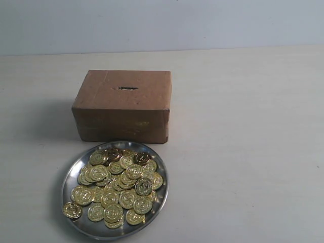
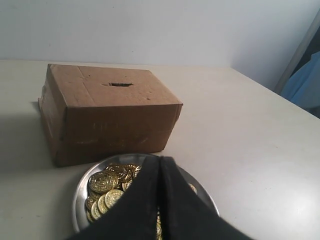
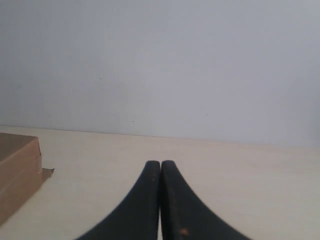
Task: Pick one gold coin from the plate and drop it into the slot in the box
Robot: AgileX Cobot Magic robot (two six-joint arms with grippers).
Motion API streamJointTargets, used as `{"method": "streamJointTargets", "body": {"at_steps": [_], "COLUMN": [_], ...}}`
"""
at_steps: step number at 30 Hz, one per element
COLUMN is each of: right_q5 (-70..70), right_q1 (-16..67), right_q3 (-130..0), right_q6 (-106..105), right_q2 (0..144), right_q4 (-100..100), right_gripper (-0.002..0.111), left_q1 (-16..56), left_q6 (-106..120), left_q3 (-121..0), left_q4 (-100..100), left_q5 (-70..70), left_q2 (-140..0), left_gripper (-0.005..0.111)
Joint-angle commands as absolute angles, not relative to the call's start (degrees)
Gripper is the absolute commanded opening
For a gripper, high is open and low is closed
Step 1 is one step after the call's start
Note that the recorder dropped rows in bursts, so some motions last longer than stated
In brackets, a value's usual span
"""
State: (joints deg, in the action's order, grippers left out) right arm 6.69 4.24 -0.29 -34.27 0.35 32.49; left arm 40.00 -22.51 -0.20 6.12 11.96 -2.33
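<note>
A round steel plate heaped with several gold coins lies near the table's front edge. Just behind it stands the brown cardboard box, its dark slot in the top face. Neither gripper shows in the exterior view. In the left wrist view my left gripper is shut with nothing held, its black fingers over the plate and hiding part of the coins; the box and slot lie beyond. My right gripper is shut and empty above bare table, with a box corner off to one side.
The pale table spreads wide on all sides of the box and plate. A pale wall rises behind the table. In the left wrist view a blue object stands past the table's far corner.
</note>
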Motion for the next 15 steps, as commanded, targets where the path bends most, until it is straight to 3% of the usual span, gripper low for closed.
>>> {"method": "streamJointTargets", "body": {"at_steps": [1, 15], "right_q5": [7.68, 15.03], "right_q1": [3.85, 1.99], "right_q3": [0.00, 0.00], "right_q6": [-34.35, 2.00], "right_q2": [0.00, 0.00], "right_q4": [31.91, -1.45], "right_gripper": [0.000, 0.000], "left_q1": [39.91, 39.91], "left_q6": [-22.24, -22.24], "left_q3": [0.00, 0.00], "left_q4": [6.42, 6.42], "left_q5": [11.89, 11.89], "left_q2": [-2.08, -2.08], "left_gripper": [0.000, 0.000]}}
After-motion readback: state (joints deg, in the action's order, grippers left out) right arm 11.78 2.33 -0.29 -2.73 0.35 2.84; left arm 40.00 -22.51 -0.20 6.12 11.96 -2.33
